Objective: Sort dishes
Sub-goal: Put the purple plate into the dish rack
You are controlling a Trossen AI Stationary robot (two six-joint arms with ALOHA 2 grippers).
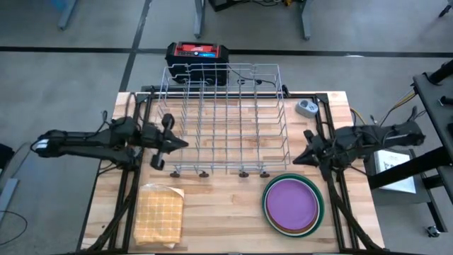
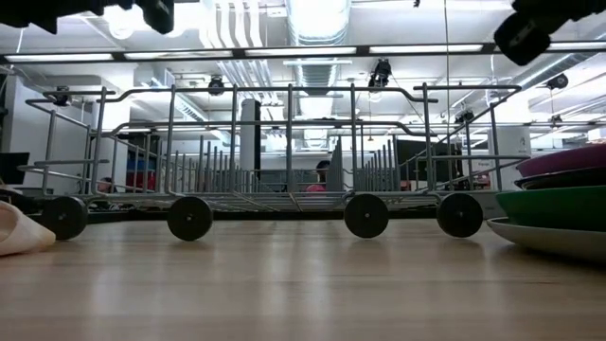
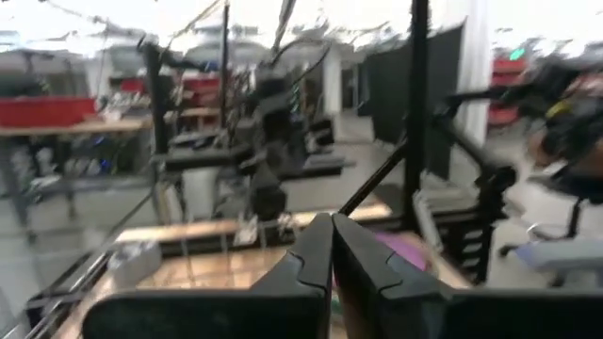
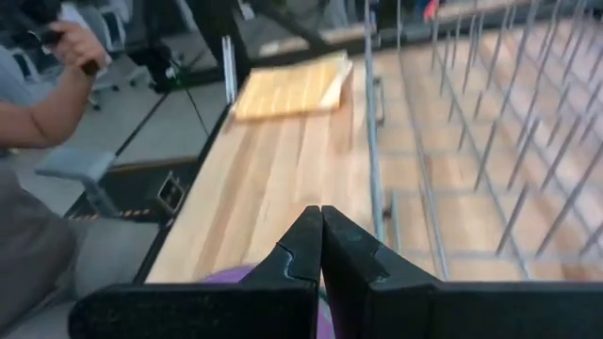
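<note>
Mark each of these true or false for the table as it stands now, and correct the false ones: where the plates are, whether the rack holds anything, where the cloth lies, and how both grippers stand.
1. The plates sit in one stack, purple on top. True.
2. The wire rack already holds two plates. False: no plate stands in it.
3. The tan waffle cloth lies at the front of the table on the left arm's side. True.
4. The right gripper is shut on the purple plate. False: it is shut on nothing, hanging beside the rack behind the stack.
5. The left gripper is wide open. False: its fingers are shut together.
</note>
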